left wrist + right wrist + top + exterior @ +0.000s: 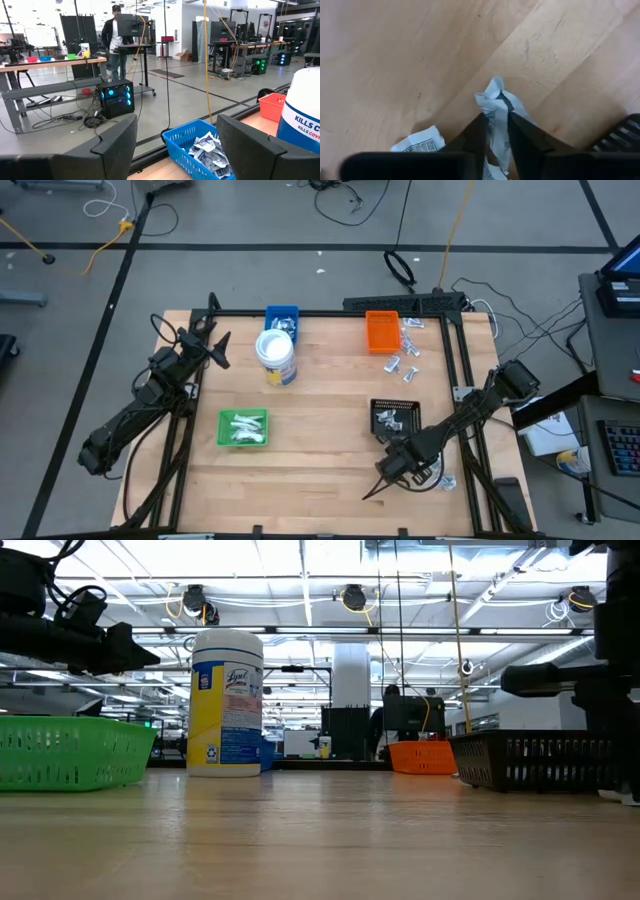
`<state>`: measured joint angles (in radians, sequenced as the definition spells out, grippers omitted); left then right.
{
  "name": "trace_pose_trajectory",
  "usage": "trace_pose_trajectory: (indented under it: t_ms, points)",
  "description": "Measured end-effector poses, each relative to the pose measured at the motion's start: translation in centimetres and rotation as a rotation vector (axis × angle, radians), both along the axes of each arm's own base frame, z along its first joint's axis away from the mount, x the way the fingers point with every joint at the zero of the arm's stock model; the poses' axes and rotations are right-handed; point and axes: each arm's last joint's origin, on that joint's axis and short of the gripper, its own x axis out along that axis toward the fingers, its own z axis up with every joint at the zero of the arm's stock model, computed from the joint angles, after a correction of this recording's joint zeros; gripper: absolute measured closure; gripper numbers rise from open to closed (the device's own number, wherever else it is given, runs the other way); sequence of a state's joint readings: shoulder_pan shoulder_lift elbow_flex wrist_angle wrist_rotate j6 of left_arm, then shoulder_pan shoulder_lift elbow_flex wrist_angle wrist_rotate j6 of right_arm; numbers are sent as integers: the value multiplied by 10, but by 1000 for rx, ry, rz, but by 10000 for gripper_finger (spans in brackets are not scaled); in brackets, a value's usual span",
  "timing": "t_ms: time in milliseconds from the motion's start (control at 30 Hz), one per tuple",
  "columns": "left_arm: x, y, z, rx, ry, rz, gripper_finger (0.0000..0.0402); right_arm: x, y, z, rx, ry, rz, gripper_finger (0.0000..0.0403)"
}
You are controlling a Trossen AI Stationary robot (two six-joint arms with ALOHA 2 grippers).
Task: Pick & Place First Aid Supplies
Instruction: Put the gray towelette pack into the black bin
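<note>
Small white first aid packets lie in several places: loose ones beside the orange tray point(410, 348), some in the green tray point(244, 428), the blue tray point(200, 150) and the black tray point(397, 418), and a few on the wood near the table's right front. My right gripper point(496, 120) points down there, shut on one crumpled white packet point(492, 102). A second packet point(417, 141) lies flat beside it. My left gripper point(175, 150) waits open and level at the table's far left, facing the blue tray. My right gripper pinches the crumpled white packet between its two fingers, which come from above and point down. The fingers point(525, 132) stand on either side of the packet's middle point(496, 111), and its wrinkled end sticks out beyond them. The packet lies against the wooden table top.
A white cylindrical tub with a blue and yellow label point(275, 358) stands upright between the blue and green trays. The black tray's corner point(625, 132) is close to my right gripper. The orange tray point(382, 330) sits at the back, a little right of centre. A person stands in the room beyond the table.
</note>
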<state>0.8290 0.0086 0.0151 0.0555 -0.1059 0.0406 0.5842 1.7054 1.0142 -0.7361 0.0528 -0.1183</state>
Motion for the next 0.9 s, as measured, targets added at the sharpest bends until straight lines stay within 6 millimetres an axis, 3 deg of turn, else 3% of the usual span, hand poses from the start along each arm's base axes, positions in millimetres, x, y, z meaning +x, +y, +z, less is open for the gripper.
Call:
trace_pose_trajectory:
  t_ms: [133,233,400,567,767,900]
  points:
    - [0,0,0,0,0,0,128,0,0,1,-4,9,-7,392]
    - [0,0,0,0,0,0,128,-1,-1,7,-5,19,-10,388]
    - [0,0,0,0,0,0,128,1,0,32,29,-22,-88,393]
    - [0,0,0,0,0,0,128,-1,-1,54,55,-38,-236,395]
    - [0,0,0,0,0,0,128,-11,-8,64,50,-6,-518,395]
    - [0,0,0,0,0,0,128,-18,-12,64,-7,47,-587,393]
